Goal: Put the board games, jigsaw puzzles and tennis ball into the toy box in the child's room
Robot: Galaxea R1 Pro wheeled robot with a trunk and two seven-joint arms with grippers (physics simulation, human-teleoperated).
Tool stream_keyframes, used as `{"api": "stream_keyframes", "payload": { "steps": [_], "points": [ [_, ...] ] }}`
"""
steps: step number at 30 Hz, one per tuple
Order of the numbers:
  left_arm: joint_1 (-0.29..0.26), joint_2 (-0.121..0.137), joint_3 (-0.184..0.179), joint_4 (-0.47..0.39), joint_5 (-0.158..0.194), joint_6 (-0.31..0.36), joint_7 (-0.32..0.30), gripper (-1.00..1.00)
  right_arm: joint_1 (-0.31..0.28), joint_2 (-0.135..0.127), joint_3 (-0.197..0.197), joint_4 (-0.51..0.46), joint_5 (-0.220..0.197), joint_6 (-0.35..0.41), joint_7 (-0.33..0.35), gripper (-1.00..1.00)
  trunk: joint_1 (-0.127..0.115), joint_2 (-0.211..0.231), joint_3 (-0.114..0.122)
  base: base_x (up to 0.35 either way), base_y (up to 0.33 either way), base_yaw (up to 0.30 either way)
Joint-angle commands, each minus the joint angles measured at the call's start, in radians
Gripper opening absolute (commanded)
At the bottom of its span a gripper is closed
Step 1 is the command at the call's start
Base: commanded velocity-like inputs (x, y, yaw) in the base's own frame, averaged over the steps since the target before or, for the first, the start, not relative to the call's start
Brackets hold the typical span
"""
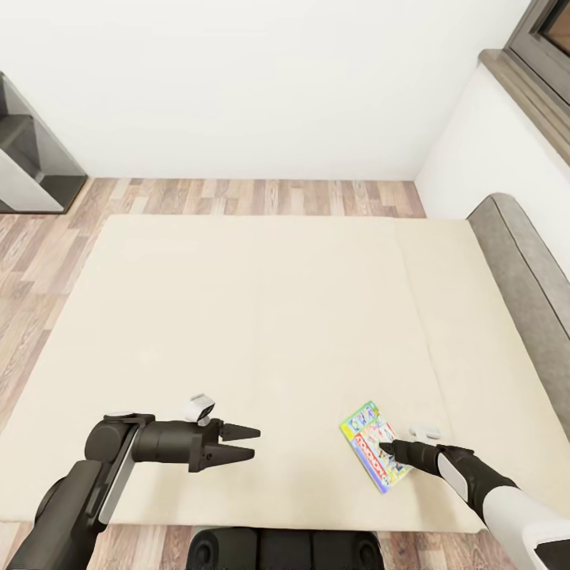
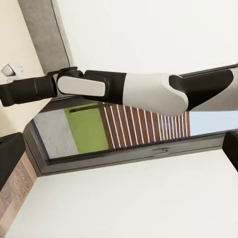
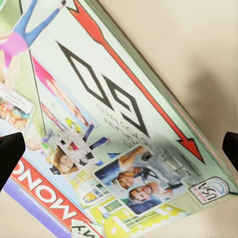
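One of the board games (image 1: 374,445), a flat green-edged box with a red banner, lies near the front right of the beige bed (image 1: 261,317). In the right wrist view its printed lid (image 3: 114,129) spreads between the two fingertips (image 3: 10,153). My right gripper (image 1: 389,450) is open, low over the box, with its tips at the near edge. Left of it, my left gripper (image 1: 255,442) hovers open over bare mattress and holds nothing. The other toys, the table and the toy box are out of view.
A grey headboard (image 1: 522,269) runs along the bed's right side under a grey-framed window (image 1: 546,39). A dark cabinet (image 1: 32,158) stands at the far left on the wood-plank floor (image 1: 237,196). In the left wrist view my right arm (image 2: 139,91) crosses the window.
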Motion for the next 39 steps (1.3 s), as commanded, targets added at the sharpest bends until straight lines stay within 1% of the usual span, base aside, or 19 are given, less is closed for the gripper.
{"api": "stream_keyframes", "payload": {
  "steps": [1, 20, 23, 29, 39],
  "points": [
    [0.0, 0.001, -0.001, 0.0, 0.003, 0.011, -0.001, 1.0, -0.001, -0.001, 0.008, -0.001, -0.01, 0.005, 0.0, 1.0, 0.0, -0.002, -0.003, 0.0, 0.0, 0.0],
    [0.0, 0.001, -0.003, 0.0, 0.003, 0.011, -0.001, 1.0, -0.001, -0.002, 0.007, -0.004, -0.012, 0.005, 0.001, 1.0, 0.0, -0.002, -0.033, 0.0, 0.0, 0.0],
    [0.0, 0.001, -0.005, 0.0, 0.003, 0.011, -0.001, 1.0, 0.0, -0.003, 0.007, -0.006, -0.014, -0.002, 0.003, 1.0, 0.0, -0.002, -0.035, 0.0, 0.0, 0.0],
    [0.0, 0.001, -0.002, 0.0, 0.003, 0.011, -0.001, 1.0, 0.002, -0.002, 0.007, -0.006, -0.014, -0.041, 0.004, 1.0, 0.0, -0.002, -0.036, 0.0, 0.0, 0.0],
    [0.0, 0.001, -0.001, 0.0, 0.003, 0.011, -0.001, 1.0, 0.002, -0.002, 0.007, -0.007, -0.011, -0.048, 0.012, 1.0, 0.0, -0.002, -0.036, 0.0, 0.0, 0.0]
  ]
}}
